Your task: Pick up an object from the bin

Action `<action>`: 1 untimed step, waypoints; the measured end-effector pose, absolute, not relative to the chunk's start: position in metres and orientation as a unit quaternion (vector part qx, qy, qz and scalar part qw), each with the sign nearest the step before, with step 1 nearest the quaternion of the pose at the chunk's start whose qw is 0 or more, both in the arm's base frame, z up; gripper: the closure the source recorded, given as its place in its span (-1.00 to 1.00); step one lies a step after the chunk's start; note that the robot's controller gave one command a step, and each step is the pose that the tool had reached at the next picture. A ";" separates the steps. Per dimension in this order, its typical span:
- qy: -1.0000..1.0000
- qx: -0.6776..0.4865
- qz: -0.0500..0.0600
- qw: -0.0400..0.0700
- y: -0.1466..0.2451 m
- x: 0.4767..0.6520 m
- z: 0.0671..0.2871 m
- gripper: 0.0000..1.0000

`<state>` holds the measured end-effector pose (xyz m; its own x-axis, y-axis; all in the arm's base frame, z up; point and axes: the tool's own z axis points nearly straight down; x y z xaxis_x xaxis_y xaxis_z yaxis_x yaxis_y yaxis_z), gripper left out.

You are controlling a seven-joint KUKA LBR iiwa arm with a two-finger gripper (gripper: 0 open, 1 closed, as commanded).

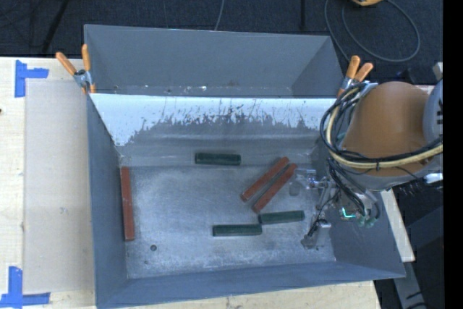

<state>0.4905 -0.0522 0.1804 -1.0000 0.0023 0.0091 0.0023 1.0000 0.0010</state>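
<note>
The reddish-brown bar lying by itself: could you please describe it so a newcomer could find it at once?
Look at the left wall of the grey bin. Along its foot lies the reddish-brown bar, pointing up the picture. The other two reddish-brown bars lie slanted together right of centre.

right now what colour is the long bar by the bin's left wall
Reddish brown; the long bar shows best in the camera view.

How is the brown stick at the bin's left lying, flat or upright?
Flat: the brown stick lies lengthwise along the left wall of the bin.
</note>
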 end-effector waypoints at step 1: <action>-1.000 0.000 0.000 0.001 -0.052 0.492 0.184 -1.00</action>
